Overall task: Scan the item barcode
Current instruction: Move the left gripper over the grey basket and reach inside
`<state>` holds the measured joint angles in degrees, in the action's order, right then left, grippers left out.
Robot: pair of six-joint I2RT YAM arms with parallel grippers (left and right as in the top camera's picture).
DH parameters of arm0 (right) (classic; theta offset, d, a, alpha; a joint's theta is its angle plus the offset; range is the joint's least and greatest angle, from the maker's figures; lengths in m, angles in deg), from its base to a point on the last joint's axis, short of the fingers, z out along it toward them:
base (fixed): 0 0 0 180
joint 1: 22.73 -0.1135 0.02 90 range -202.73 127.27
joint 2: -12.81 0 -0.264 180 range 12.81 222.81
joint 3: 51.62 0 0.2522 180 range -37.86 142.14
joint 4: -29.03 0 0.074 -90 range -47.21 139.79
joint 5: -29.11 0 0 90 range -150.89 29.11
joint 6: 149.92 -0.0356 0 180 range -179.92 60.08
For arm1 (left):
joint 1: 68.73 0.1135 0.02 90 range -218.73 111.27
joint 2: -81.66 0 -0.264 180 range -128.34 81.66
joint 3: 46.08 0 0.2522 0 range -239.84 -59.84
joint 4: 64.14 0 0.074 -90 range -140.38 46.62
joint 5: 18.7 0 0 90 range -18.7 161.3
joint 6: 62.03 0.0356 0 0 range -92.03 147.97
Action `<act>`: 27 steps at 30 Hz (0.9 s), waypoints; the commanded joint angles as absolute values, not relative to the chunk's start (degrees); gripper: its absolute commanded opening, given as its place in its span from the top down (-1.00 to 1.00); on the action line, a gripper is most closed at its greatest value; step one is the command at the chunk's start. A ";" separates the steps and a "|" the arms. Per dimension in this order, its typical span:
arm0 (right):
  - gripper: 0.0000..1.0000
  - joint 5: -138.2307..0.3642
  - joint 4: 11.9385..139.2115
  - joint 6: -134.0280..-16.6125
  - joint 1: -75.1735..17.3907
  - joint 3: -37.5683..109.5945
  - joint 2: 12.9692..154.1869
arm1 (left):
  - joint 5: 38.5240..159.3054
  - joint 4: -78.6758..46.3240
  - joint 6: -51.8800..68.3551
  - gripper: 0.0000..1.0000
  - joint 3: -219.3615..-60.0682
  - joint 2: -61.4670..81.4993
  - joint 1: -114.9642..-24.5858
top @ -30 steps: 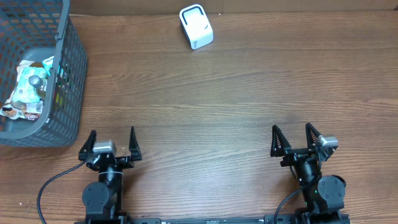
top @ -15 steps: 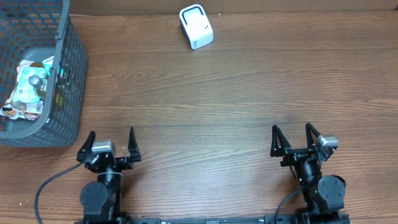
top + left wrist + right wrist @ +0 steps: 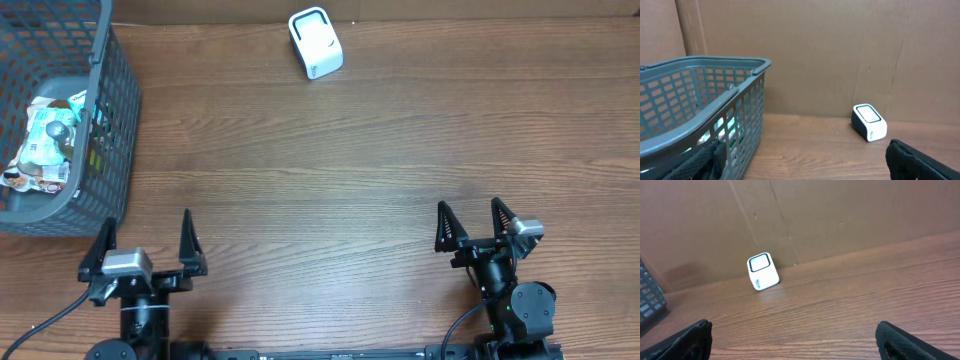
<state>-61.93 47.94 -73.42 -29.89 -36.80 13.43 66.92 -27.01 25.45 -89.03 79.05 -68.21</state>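
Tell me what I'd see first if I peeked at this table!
The grey plastic basket at the left edge of the wooden table jumps out, with crinkly food packets lying inside. Next comes the little white barcode scanner, alone at the far edge. At the near edge, the left gripper and the right gripper both stand wide open, holding nothing.

Overhead we look straight down on the table (image 3: 350, 150); both wrist views sit low, face the back wall (image 3: 840, 50), sharing the scanner (image 3: 315, 43).
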 commanded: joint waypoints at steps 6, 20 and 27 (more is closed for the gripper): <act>-1.00 -61.58 47.63 -73.64 -29.73 -37.39 13.14 | 66.70 -21.37 26.70 -1.00 -97.62 67.40 -67.99; -1.00 -61.58 47.61 -73.64 -29.73 -37.39 13.14 | 76.38 1.39 26.52 -0.99 -124.00 38.83 -67.99; -1.00 -61.58 47.61 -73.64 -29.73 -37.39 13.14 | 87.33 4.49 26.52 -0.99 -134.45 28.10 -67.99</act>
